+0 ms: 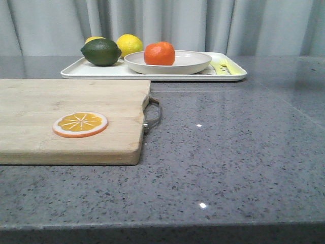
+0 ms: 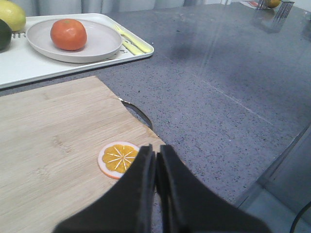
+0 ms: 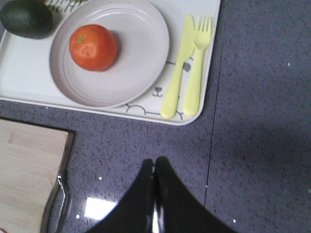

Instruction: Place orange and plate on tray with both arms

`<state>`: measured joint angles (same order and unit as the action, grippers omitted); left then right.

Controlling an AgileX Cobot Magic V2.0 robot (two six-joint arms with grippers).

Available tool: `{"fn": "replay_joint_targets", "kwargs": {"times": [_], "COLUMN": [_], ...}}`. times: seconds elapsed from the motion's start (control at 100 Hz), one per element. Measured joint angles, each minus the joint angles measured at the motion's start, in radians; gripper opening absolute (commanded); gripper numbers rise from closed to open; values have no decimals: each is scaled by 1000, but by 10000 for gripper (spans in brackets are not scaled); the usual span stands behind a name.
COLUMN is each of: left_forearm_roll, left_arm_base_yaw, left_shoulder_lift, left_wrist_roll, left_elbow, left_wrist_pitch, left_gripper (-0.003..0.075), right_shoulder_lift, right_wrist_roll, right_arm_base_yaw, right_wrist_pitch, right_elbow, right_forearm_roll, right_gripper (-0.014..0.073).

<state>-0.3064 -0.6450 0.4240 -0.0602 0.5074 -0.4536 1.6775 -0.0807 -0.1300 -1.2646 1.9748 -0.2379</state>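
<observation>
Speckled grey countertop (image 1: 233,147), white tray (image 1: 76,71), wooden cutting board (image 1: 61,96)

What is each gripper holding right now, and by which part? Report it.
Nothing is held. The left gripper and right gripper are both shut on nothing. The orange sits on the plate, on the tray.

On the tray (image 1: 71,71): 1 plate (image 1: 190,63), 1 orange (image 1: 159,53) inside it, 1 dark green fruit (image 1: 101,52), 2 yellow lemons (image 1: 130,44) behind it, and 1 yellow knife-and-fork pair (image 3: 187,68). Near the tray: 1 cutting board (image 1: 61,101) carrying 1 orange slice (image 1: 80,124).
</observation>
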Motion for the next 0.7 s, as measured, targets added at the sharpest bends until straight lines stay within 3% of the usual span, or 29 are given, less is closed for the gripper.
{"fn": "replay_joint_targets", "kwargs": {"times": [0.21, 0.7], "left_forearm_roll": [0, 0], "left_arm_base_yaw": [0, 0], "left_shoulder_lift": [0, 0], "left_wrist_roll": [0, 0], "left_elbow": [0, 0], "left_wrist_pitch": [0, -25], "left_gripper": [-19, -19], "right_shoulder_lift": [-143, -487], "right_wrist_roll": [11, 29], "right_arm_base_yaw": [0, 0], "right_wrist_pitch": [39, 366], "right_elbow": [-219, -749], "right_forearm_roll": [12, 29], "right_gripper": [-59, -59]}}
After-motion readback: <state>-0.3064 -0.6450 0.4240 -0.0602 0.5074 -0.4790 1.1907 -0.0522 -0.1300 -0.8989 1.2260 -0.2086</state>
